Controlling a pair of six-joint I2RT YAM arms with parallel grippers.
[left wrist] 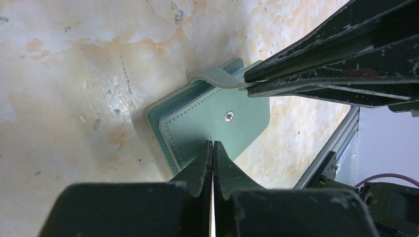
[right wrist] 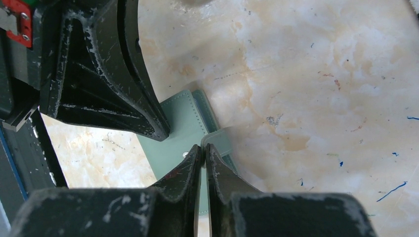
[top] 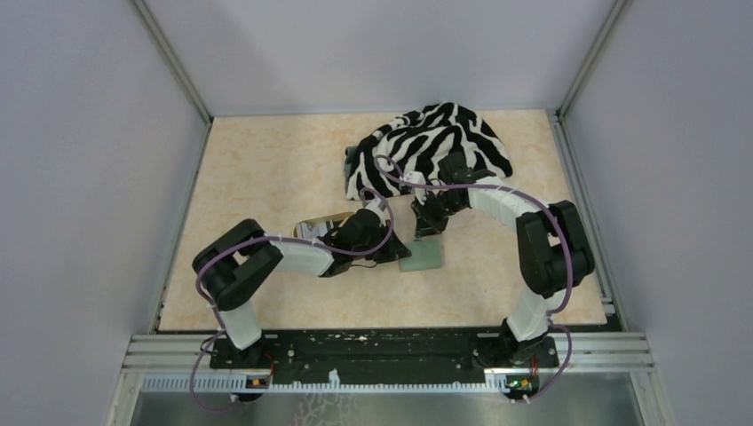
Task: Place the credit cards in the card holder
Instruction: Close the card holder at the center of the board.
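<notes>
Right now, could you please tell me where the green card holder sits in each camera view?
Top view: the card holder lies just right of centre, below the right gripper.
Left wrist: card holder mid-frame, above the left gripper.
Right wrist: card holder left of centre, partly behind both grippers.
Shared landmark: its strap, pinched by the right gripper in both wrist views.

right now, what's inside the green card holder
The sage-green folding card holder lies folded; only a pale blue inner edge shows between covers. Any cards inside are hidden.
</notes>
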